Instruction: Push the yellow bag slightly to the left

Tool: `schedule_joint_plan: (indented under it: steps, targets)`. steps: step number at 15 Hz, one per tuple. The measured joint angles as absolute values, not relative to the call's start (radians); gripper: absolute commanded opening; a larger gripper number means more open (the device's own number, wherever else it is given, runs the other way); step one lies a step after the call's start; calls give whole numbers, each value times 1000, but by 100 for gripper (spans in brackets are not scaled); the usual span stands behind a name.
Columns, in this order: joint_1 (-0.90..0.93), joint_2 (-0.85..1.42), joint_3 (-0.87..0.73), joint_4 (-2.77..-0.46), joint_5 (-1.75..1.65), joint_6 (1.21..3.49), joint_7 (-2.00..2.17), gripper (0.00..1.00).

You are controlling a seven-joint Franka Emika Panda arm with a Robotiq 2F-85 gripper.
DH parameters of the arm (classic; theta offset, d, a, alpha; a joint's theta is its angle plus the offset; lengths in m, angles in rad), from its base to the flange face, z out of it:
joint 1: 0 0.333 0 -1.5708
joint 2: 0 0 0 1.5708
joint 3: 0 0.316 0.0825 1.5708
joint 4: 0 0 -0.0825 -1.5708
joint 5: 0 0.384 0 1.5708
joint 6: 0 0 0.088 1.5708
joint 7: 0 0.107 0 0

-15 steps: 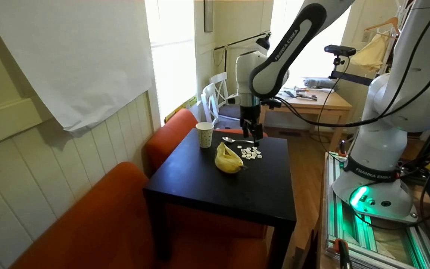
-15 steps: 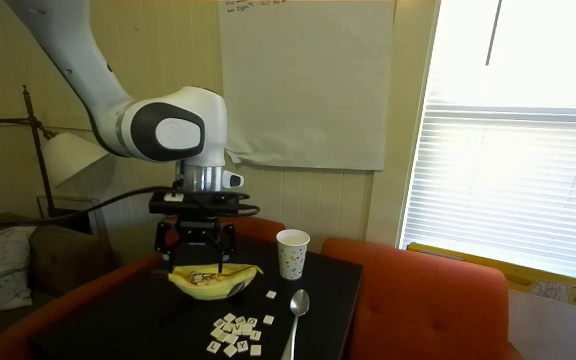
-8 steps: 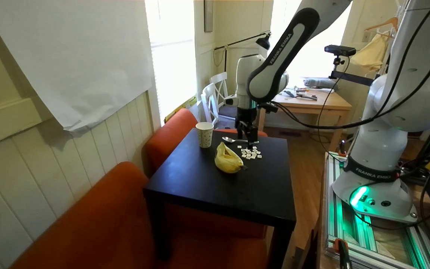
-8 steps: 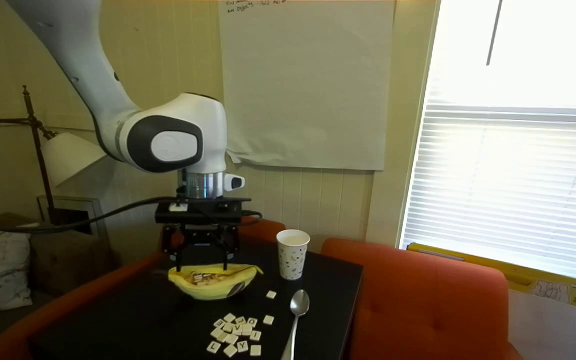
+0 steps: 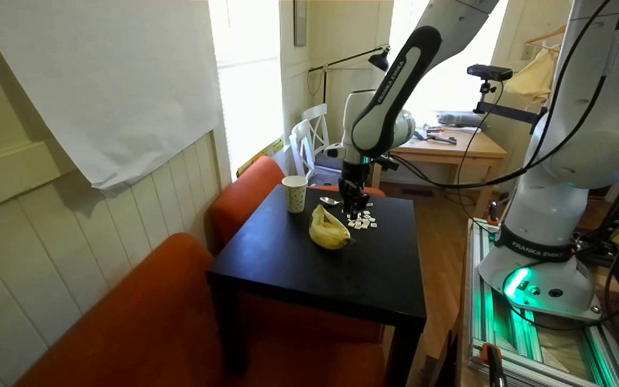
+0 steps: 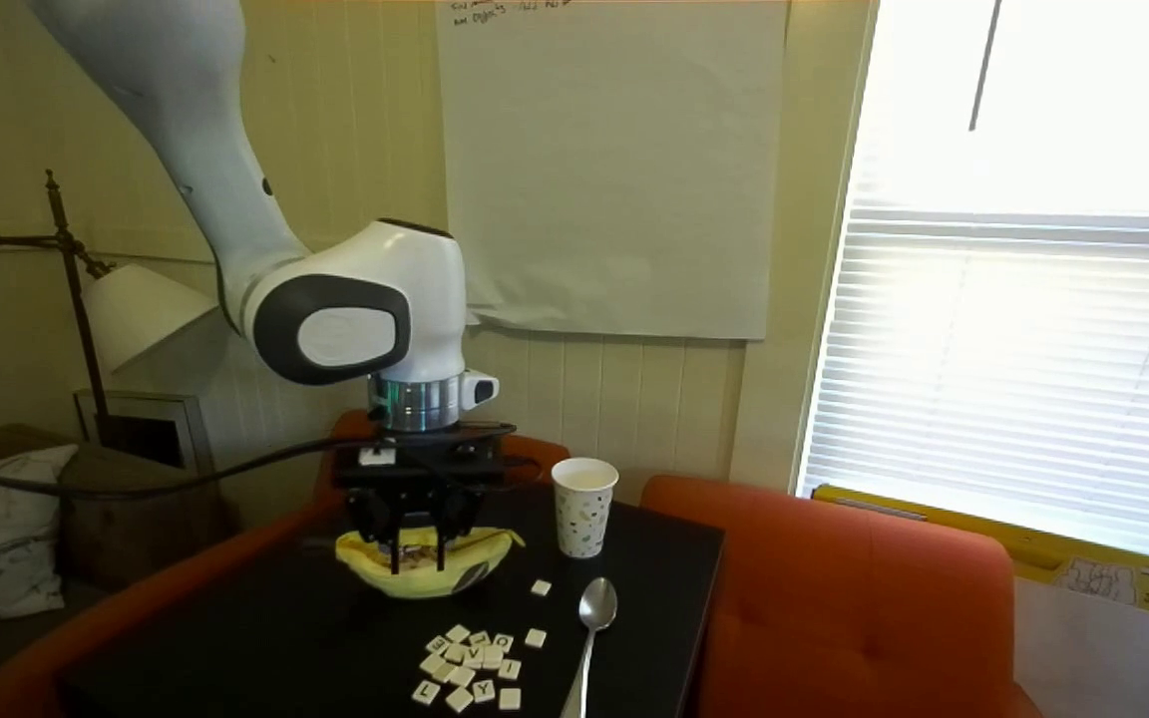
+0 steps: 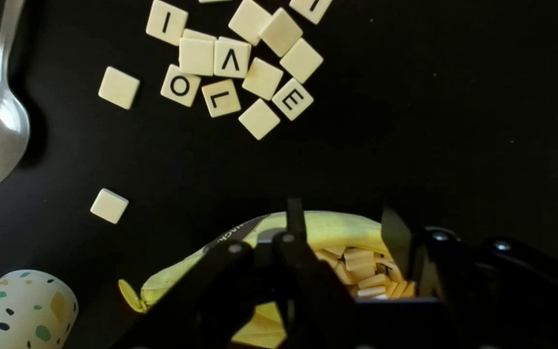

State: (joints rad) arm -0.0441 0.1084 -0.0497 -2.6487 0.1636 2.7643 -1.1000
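Note:
The yellow bag (image 6: 418, 586) is a banana-shaped pouch lying on the black table, its top open. Pale tiles show inside its mouth in the wrist view, past my fingers. My gripper (image 6: 418, 570) is low on the side of the bag facing the loose tiles, and its two fingers cross in front of the bag there. A gap separates the gripper (image 5: 353, 215) from the bag (image 5: 328, 234) in an exterior view. From the wrist, the gripper (image 7: 341, 206) has its fingers partly drawn together, a clear space between them and nothing held. Its body hides part of the bag (image 7: 337, 228).
Several loose letter tiles (image 6: 475, 653) are scattered close to the gripper. A metal spoon (image 6: 597, 603) rests beside them. The speckled paper cup (image 6: 584, 514) stands upright near the bag's stem end. Orange chairs (image 5: 256, 180) surround the table (image 5: 288, 274).
My arm has come down, and the gripper has shifted slightly to the right in an exterior view, in front of the bag. Its fingers have moved closer together. The bag has stayed put.

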Motion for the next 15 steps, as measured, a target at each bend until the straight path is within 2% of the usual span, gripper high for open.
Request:
schedule_joint_plan:
  steps: [2, 3, 7, 15]
  targets:
    - [-71, 139, -18, -2646, 227, 2793, -1165, 2]
    - [-88, 156, 3, -2643, 265, 2806, -1200, 1]
    - [-157, 216, 96, -2626, 391, 2874, -1313, 0]
    - [-172, 275, 113, -2605, 394, 2924, -1392, 0]
